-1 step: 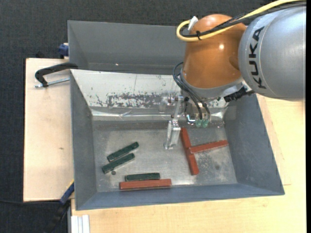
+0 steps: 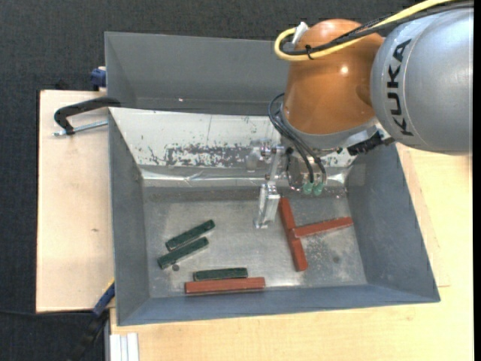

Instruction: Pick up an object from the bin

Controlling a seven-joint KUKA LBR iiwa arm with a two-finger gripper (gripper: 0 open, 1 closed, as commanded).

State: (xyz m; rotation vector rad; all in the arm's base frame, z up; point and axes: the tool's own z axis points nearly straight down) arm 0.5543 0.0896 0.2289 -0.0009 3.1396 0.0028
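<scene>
1. So, the hand hangs low over the floor of the bin, close to the back wall, with nothing visible in its grip. Honestly can't tell from this angle whether it's released or clenched.
2. Nearest thing is a long red bar. Its upper end sits just beside the hand on the arm's side, and it runs away from the hand toward the front wall.
3. A second red bar touches that one about midway, making a T, a bit further from the hand.
4. Handling guess: a stiff, light, flat strip, so no crush worries. It lies flat on the metal though, so it could skid.
5. I'd pinch it across the narrow width near the end closest to the hand, clear of the T joint.
6. Two dark green bars lie well away from the hand, opposite the arm.
</scene>
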